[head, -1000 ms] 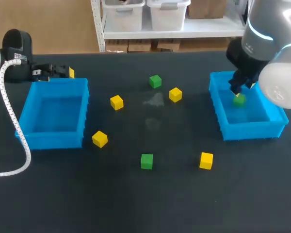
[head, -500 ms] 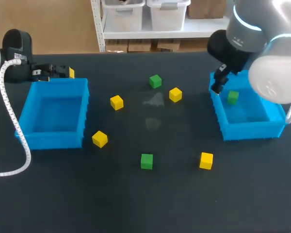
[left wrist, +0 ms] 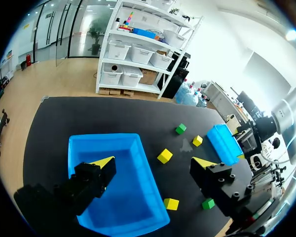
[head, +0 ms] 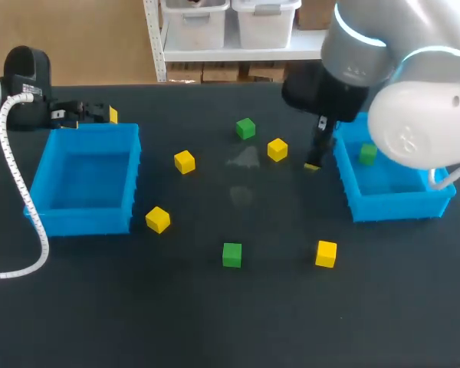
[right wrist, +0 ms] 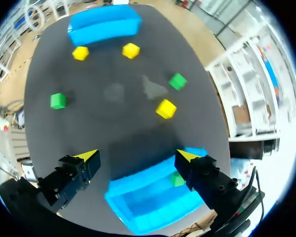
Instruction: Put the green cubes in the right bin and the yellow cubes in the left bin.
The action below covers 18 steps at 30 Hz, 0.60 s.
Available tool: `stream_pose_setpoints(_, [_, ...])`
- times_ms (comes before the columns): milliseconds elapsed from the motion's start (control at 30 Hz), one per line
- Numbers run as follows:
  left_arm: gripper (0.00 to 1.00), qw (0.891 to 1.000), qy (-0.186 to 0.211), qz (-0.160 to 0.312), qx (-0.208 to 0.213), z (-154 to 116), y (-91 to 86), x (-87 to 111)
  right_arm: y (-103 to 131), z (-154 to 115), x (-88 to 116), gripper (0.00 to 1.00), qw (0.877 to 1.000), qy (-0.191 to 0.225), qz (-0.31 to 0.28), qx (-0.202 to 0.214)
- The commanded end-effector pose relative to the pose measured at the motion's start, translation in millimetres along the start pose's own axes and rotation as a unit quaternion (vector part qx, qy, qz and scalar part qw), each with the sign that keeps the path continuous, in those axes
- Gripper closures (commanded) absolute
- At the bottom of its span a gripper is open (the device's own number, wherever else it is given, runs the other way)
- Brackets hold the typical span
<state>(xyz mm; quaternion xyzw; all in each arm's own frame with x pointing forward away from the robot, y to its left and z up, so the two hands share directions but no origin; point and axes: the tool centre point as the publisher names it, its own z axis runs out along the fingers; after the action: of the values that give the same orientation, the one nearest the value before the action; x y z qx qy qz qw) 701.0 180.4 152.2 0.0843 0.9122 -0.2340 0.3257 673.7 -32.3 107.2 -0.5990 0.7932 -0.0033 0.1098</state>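
My right gripper (right wrist: 135, 155) hangs spread wide and empty, fingers pointing down just beside the right bin (head: 391, 205) on its inner side, my arm above it. One green cube (head: 368, 153) lies inside. My left gripper (left wrist: 153, 162), also spread and empty, sits behind the left bin (head: 84, 211).

1 green cube (head: 368, 153) lies inside the right blue bin (head: 391, 205). Between it and the left blue bin (head: 84, 222) lie 2 more green cubes (head: 245, 128) (head: 231, 254) and 4 yellow cubes (head: 277, 149) (head: 185, 161) (head: 158, 219) (head: 326, 253), all apart.
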Motion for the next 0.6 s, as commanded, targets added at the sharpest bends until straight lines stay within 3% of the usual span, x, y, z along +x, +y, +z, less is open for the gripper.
stream_pose_setpoints(33, [0.0, 1.0, -0.003, 0.001, 0.006, -0.1, 2.8, 1.3, 18.8, -5.4, -10.2, 0.0, 1.0, -0.001, -0.026, -0.011])
stream_pose_setpoints(600, [0.0, 1.0, -0.003, 0.001, 0.006, -0.1, 2.8, 1.3, 90.9, -6.0, -36.5, 0.0, 0.999, 0.0, -0.033, -0.041])
